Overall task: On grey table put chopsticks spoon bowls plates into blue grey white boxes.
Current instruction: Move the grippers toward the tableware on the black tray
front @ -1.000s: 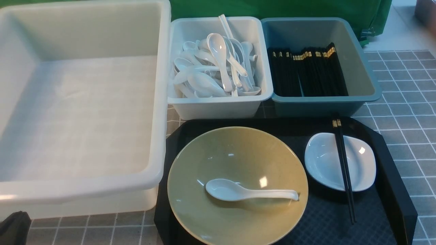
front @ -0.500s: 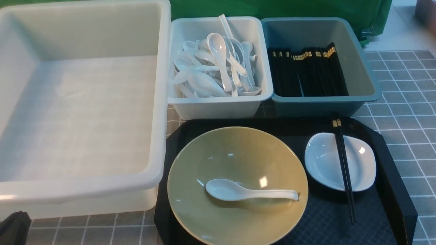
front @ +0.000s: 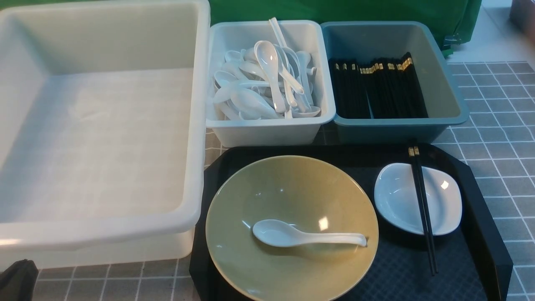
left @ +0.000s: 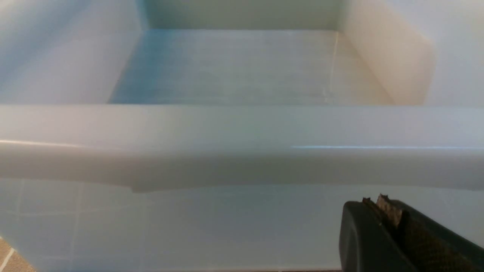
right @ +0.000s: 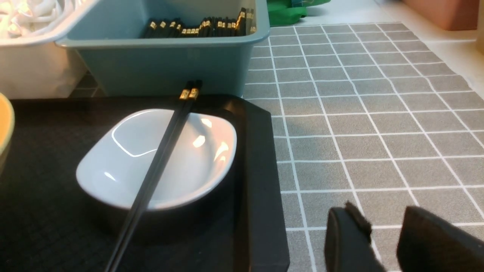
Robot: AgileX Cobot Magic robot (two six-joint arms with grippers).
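Chopsticks (front: pixel 423 209), a black pair with gold bands, lay side by side across the small white dish (front: pixel 397 200), their thin ends running down onto the black tray (front: pixel 480 234) that carried the whole setting. To the left on the same tray sat the wide yellow bowl (front: pixel 288 188), with the white spoon (front: pixel 301 237) resting inside it, scoop to the left. The layout read like a used place setting waiting to be cleared, with nothing sorted yet. Just behind the tray stood the blue box (front: pixel 393 122), already holding a row of matching black sticks (front: pixel 376 92), and beside it the grey-white box (front: pixel 267 124), filled with a heap of white spoons (front: pixel 263 88); each box was evidently meant for one kind of item. The large white box (front: pixel 104 228) to the left stood empty, probably intended for the bowl and the dish. All of this rested on the grey tiled table (front: pixel 501 125). The right gripper (right: pixel 382 221) hung low over bare table just beside the tray's right edge, near the dish and the chopsticks, its jaws partly apart with nothing between them and touching nothing. The left gripper (left: pixel 372 200) was fully closed and empty, facing the near wall of the large white box, just below its rolled rim.
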